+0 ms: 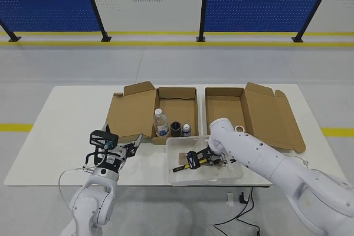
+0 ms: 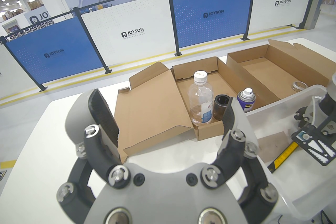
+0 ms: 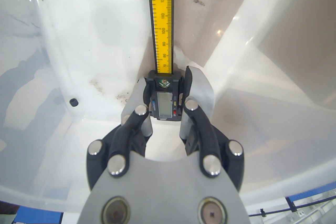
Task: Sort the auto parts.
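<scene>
A digital caliper (image 3: 160, 12) with a yellow scale lies inside the clear plastic bin (image 3: 92, 25) at the table's front middle. My right gripper (image 3: 164, 88) is shut on the caliper's black display head, low in the bin (image 1: 177, 144); the top view shows this gripper (image 1: 196, 159) with the caliper (image 1: 186, 163) pointing left. My left gripper (image 2: 162, 104) hangs open and holds nothing, left of the bin above the table's front (image 1: 130, 148). The left cardboard box (image 1: 177, 93) holds a clear bottle (image 2: 200, 101), a black cylinder (image 2: 220, 107) and a spray can (image 2: 246, 100).
The right cardboard box (image 1: 224, 94) holds a metal ring (image 1: 239, 128). Both boxes have flaps folded outward. A brown sheet (image 2: 273, 143) and a small black bit (image 3: 73, 102) lie on the bin's floor. Bare white table spreads to the left (image 1: 65, 130).
</scene>
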